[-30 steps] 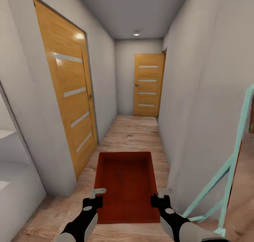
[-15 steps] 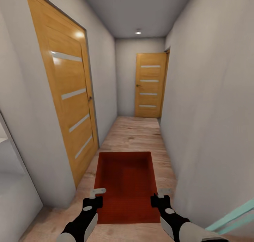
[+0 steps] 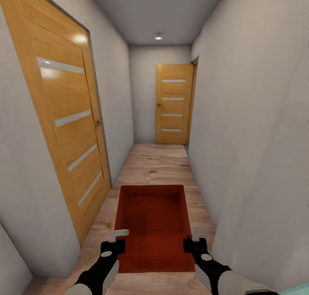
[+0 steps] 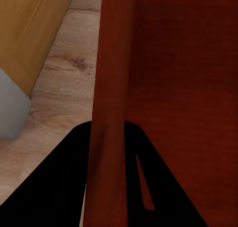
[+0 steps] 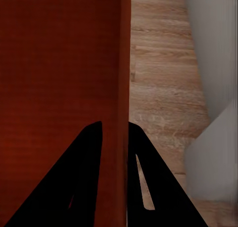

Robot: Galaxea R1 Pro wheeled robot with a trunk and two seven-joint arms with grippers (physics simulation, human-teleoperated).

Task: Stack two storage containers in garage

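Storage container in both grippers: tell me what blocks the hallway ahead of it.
Nothing visible lies on the wood floor ahead of the storage container, held by the left gripper and right gripper. The corridor ends at an open wooden door; a shut door lines the left wall.

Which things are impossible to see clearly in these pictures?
- Storage container, head view: its underside is hidden by its own floor and walls.
- Far door, head view: what lies behind it, since its open leaf blocks the view.
- Left tool, left wrist view: finger pads hidden by the container wall.
- Right tool, right wrist view: likewise.
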